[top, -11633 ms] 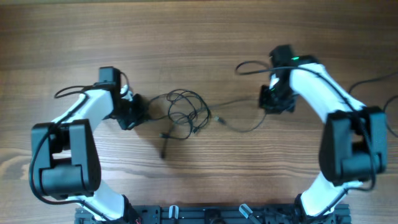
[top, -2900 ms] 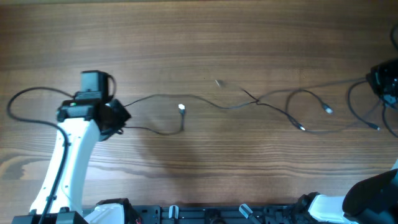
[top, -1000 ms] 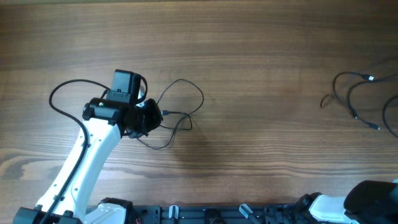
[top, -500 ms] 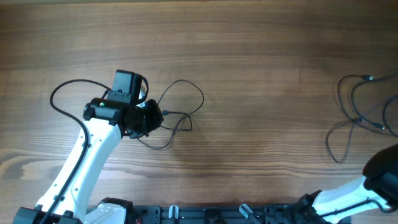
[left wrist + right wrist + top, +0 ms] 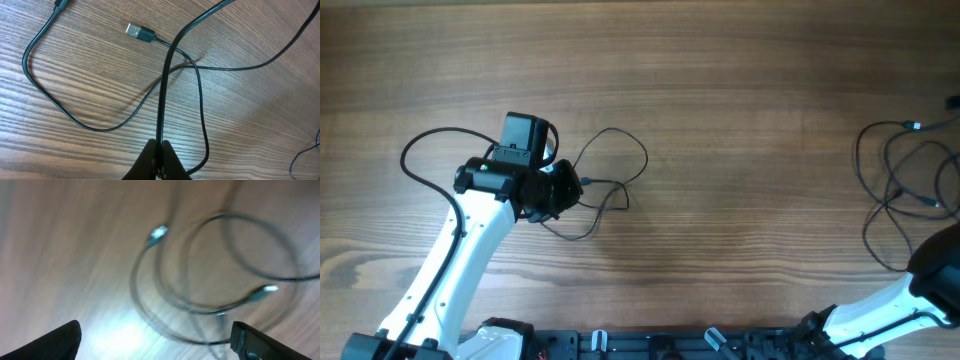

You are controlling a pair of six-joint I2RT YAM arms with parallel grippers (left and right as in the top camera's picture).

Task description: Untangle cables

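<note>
While the left gripper [image 5: 159,155] pinches a cable [image 5: 163,90], the right gripper [image 5: 156,342] gapes.

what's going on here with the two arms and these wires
Two robot arms are sorting out thin black cables on a wooden table. The left gripper is pinched shut on one cable, whose loose loops and plug lie on the wood around it. Other cables lie apart in loose loops near the table's right edge. The right gripper hangs open above them, holding nothing, though that view is blurred.
</note>
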